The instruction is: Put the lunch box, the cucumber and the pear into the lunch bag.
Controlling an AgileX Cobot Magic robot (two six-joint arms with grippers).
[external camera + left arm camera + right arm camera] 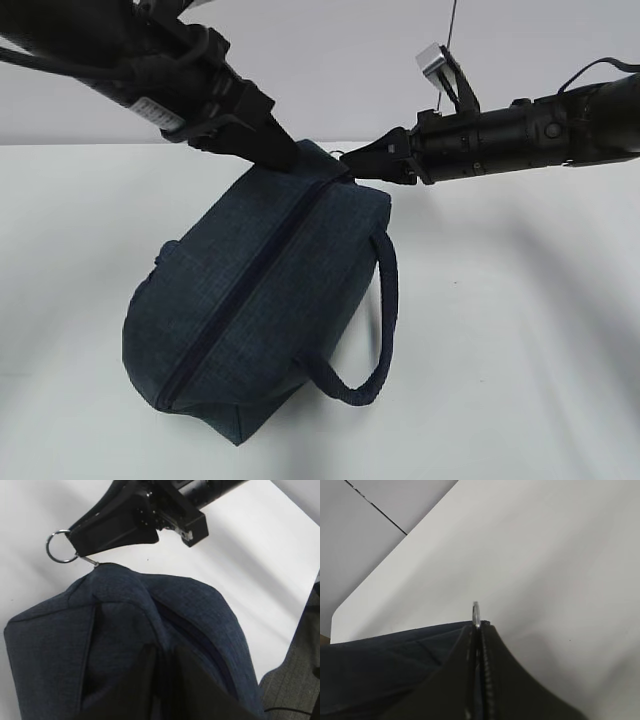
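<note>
A white table (520,350) fills the scene. On it sits the lunch bag (250,310), dark navy and boxy, tilted toward the camera with its long zipper (255,285) apparently shut and its padded loop handle (375,330) hanging at the right. No lunch box, cucumber or pear is visible. The left gripper (280,155) pinches the fabric at the bag's far top end. The right gripper (350,160), clamped tight, holds the silver ring pull (59,546) at that same end. The likely risk: the thin ring could slip free, or the pinched fabric could slide out and let the whole bag drag.
</note>
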